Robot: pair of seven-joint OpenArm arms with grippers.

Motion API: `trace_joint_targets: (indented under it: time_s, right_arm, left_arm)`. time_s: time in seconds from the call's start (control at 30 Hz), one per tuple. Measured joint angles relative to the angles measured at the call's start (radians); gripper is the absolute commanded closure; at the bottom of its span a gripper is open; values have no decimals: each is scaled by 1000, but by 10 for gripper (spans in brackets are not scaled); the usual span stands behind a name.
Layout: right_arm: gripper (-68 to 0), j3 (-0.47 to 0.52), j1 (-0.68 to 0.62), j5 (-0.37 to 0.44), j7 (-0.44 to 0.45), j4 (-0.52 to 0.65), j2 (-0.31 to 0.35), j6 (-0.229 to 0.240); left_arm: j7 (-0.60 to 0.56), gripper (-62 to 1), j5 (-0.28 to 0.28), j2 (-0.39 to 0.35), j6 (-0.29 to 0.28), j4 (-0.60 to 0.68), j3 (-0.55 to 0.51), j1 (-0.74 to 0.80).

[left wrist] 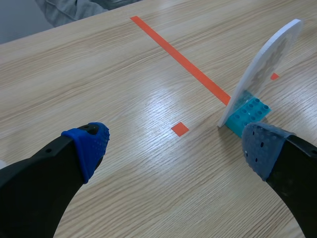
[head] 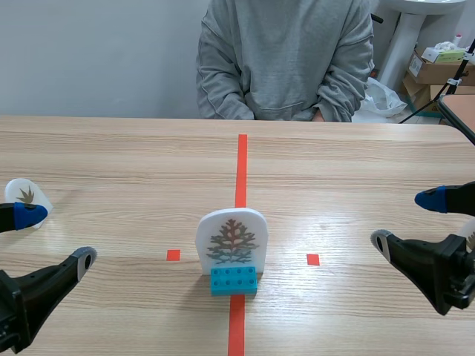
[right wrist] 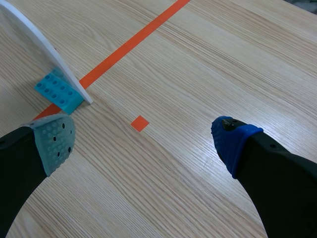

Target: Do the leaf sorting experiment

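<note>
Both grippers idle, nothing held. Left gripper point(head: 53, 239) has its fingers spread wide, low at the near left of the light wooden table point(head: 119, 156). Right gripper point(head: 408, 221) is the same, fingers wide apart at the near right. The wrist views confirm it: bare table between the pads of the left gripper point(left wrist: 176, 148) and of the right gripper point(right wrist: 143, 141).

Reference piece: a white arch-shaped card printed with a branching leaf point(head: 231, 239) stands upright in a turquoise studded brick point(head: 233, 279), dead centre on the orange-red tape line point(head: 241, 167). Its face is toward the robot and its width runs left-right, so each wrist camera sees it edge-on, ahead and inboard of that gripper (card point(left wrist: 267, 64), brick point(left wrist: 250, 113); card point(right wrist: 44, 44), brick point(right wrist: 58, 90)). It sits about equally far from both arms and well apart from each.

Likely item to sort: a small white rounded card with a dark leaf print point(head: 30, 194) at the far left, just beyond the left gripper's blue-padded finger. It stands upright. The left arm is clearly the nearer one. It sits outboard of the gripper, close to the table's left side, so I'd expect little room there and an approach from the inboard side.

Open wood lies between the tape squares point(head: 173, 255) point(head: 312, 259) and each gripper. A person in a grey sweatshirt point(head: 286, 59) sits across the far edge, so keep reaches short of it.
</note>
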Motion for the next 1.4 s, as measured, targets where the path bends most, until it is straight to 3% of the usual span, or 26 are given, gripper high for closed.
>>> trace_joint_targets:
  time_s: [0.43, 0.6, 0.83, 1.07, 1.2, 1.4]
  right_arm:
    - [-560, 0, 1, -20, -17, 0, 0, 0]
    - [-560, -26, 64, -26, -106, 0, 5, -1]
    - [-560, -215, 249, -51, -174, 0, 86, 0]
    - [-561, -413, 386, -175, -183, 0, 114, 4]
    - [-560, -513, 448, -230, -144, -16, 119, 5]
    - [-560, -636, 545, -252, 10, -164, 118, 3]
  left_arm:
    - [-1, -572, 0, 0, 0, 0, 0, 0]
    - [0, -572, 0, 0, 0, 0, 0, 0]
    - [-1, -572, 0, 5, 0, 0, 0, 0]
    - [0, -572, 0, 20, 0, 0, 0, 0]
    - [-1, -572, 0, 28, 0, 0, 0, 0]
    - [0, -572, 0, 28, 0, 0, 0, 0]
